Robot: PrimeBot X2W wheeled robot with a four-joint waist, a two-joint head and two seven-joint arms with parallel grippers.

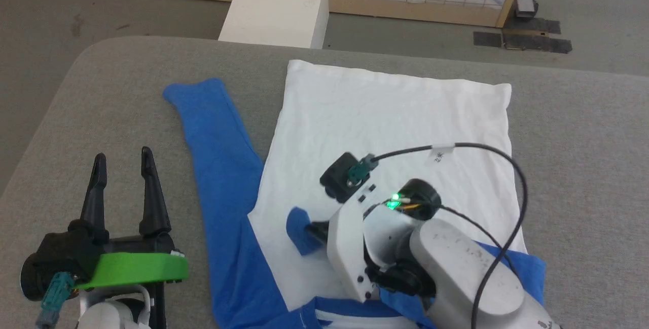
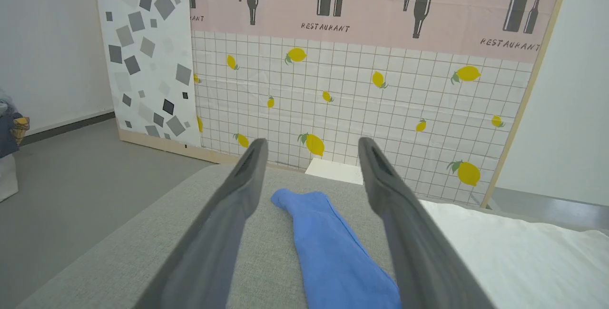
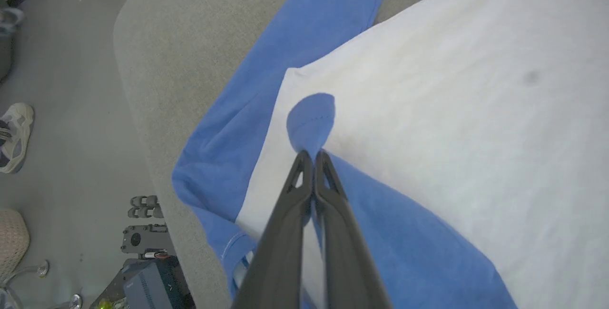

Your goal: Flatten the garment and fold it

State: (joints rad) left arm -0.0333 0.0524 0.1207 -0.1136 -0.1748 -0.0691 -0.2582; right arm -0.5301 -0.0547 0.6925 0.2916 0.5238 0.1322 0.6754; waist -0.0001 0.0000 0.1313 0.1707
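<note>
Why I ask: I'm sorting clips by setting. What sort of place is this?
Likely a robot test lab: a wood-framed printed backdrop panel, a grey fabric-covered table, electronic gear on the floor.

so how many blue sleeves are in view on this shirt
2. The outstretched sleeve lies on the grey tabletop left of the white body; the other sleeve lies across the white body, its cuff pinched by the right gripper.

This is looking like a robot test lab dressed up as a room, not a real home. Wood-framed printed panels with lemons and "RESTAURANT" bottles are standing in for walls on a bare grey floor. Black tape patches are sticking to that floor, and electronic gear is sitting by a grey padded table.
</note>
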